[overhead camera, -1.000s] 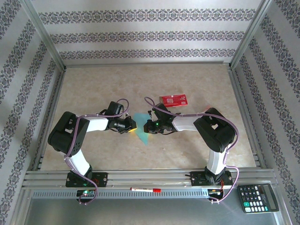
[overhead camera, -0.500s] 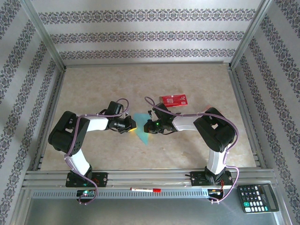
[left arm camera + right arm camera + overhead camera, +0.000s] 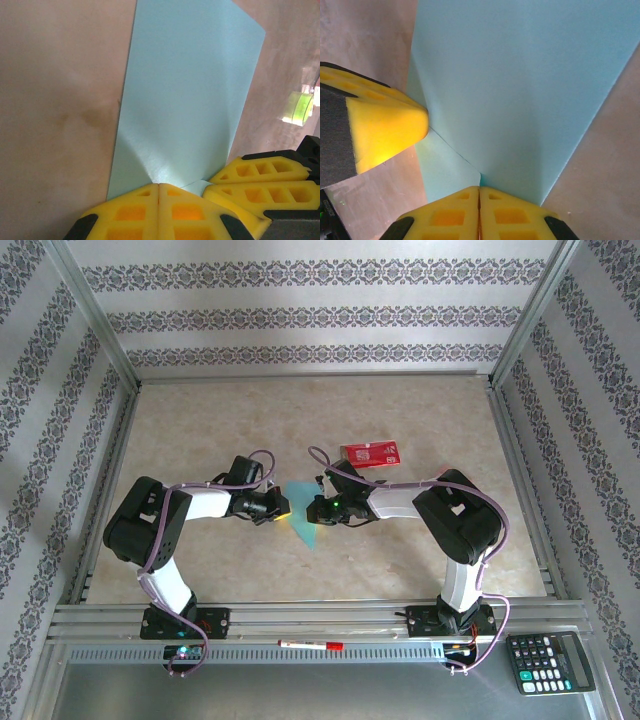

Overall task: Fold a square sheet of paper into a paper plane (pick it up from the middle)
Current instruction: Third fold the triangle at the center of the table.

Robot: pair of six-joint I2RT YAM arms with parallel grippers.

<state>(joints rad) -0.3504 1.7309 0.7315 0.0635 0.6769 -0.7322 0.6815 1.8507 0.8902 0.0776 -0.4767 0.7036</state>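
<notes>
The square sheet of paper point(image 3: 185, 100) is seen as plain light blue. Yellow foam is shown on the finger pads point(image 3: 130, 212). The packet point(image 3: 370, 453) is red, the table point(image 3: 200, 430) mottled beige, the walls point(image 3: 300, 315) striped with dark floral bands. A small ring point(image 3: 300, 106) appears lime green, though blurred.

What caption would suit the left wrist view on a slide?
Left gripper and right gripper, side by side, both shut on the near edge of a creased blue paper.
</notes>
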